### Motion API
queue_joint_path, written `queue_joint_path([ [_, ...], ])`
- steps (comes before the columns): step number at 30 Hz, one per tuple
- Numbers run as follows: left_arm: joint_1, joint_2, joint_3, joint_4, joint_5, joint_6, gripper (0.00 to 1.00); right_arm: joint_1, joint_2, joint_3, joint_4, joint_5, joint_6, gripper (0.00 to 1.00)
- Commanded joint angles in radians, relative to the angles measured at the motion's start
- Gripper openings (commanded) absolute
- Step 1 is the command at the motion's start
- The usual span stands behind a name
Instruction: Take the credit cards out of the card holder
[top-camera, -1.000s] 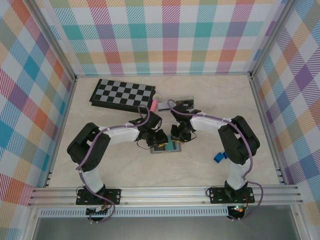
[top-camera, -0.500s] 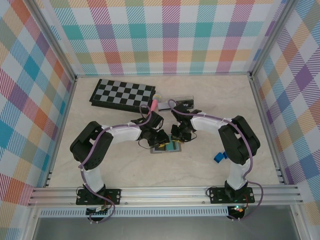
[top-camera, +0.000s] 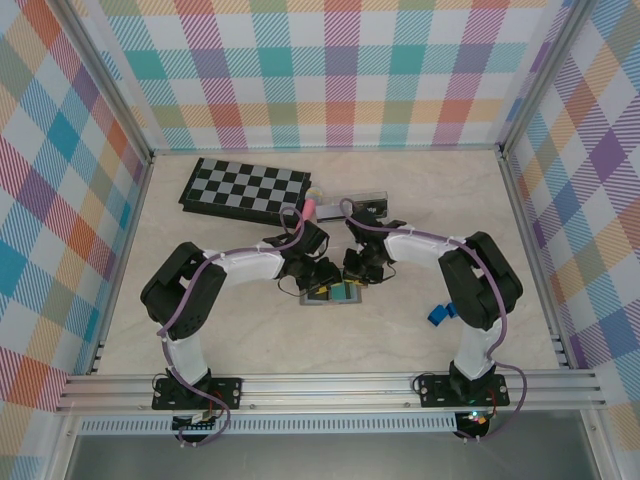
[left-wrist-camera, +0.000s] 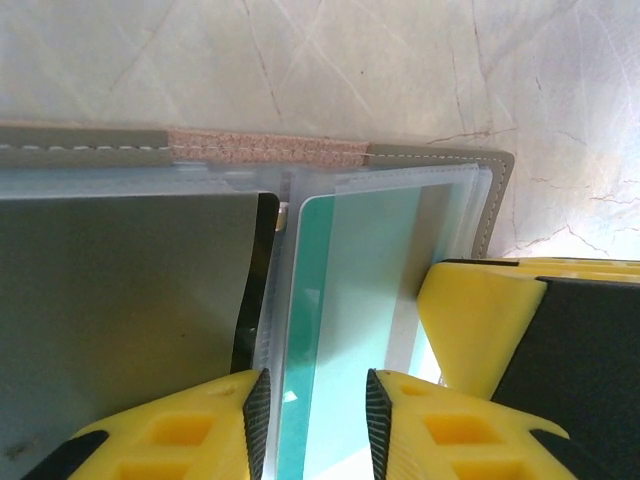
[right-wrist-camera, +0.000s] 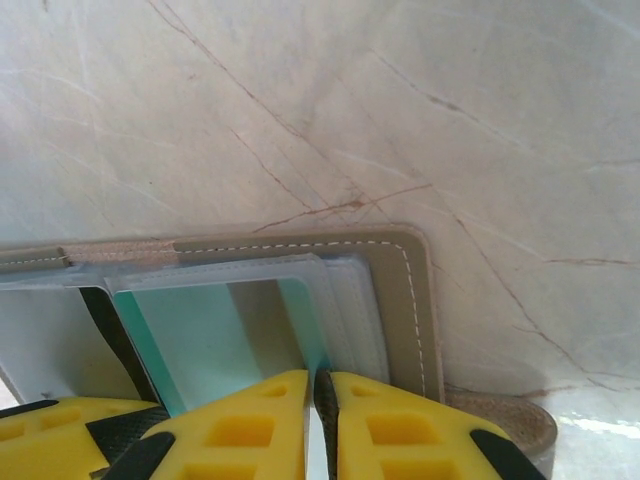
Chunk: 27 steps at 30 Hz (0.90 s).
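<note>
The card holder (top-camera: 332, 294) lies open on the table, grey with white stitching (left-wrist-camera: 90, 150) (right-wrist-camera: 400, 300) and clear sleeves. A teal credit card (left-wrist-camera: 345, 300) (right-wrist-camera: 190, 340) sits in a sleeve on its right half. The black credit card shows as a dark edge (left-wrist-camera: 262, 270) beside it. My left gripper (top-camera: 322, 276) (left-wrist-camera: 318, 400) is low over the holder, jaws apart, with the teal card's left edge and the sleeve in the gap. My right gripper (top-camera: 352, 272) (right-wrist-camera: 322, 378) is shut on the thin edge of a clear sleeve at the holder's right side. One of the right gripper's fingers (left-wrist-camera: 480, 320) is in the left wrist view.
A folded chessboard (top-camera: 245, 187) lies at the back left, with a clear plastic box (top-camera: 365, 205) and a pink item (top-camera: 309, 210) behind the grippers. A small blue object (top-camera: 438, 313) lies by the right arm. Metal frame rails and checked walls bound the table.
The left gripper's jaws have spread apart over the teal card. Both arms stay nearly still over the card holder, and the right gripper remains pinched.
</note>
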Motion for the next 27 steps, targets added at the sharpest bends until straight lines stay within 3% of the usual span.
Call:
queue_joint_path([
  [1, -0.014, 0.035, 0.012, -0.052, -0.025, -0.005, 0.33, -0.011, 0.021, -0.056, -0.027, -0.001, 0.025, 0.14],
  [15, -0.013, 0.027, -0.005, 0.035, 0.017, -0.017, 0.18, -0.026, 0.023, -0.069, -0.007, -0.04, 0.032, 0.14],
  [27, 0.01, -0.04, -0.085, 0.15, 0.061, -0.019, 0.12, -0.03, 0.049, -0.076, -0.011, -0.038, 0.034, 0.14],
])
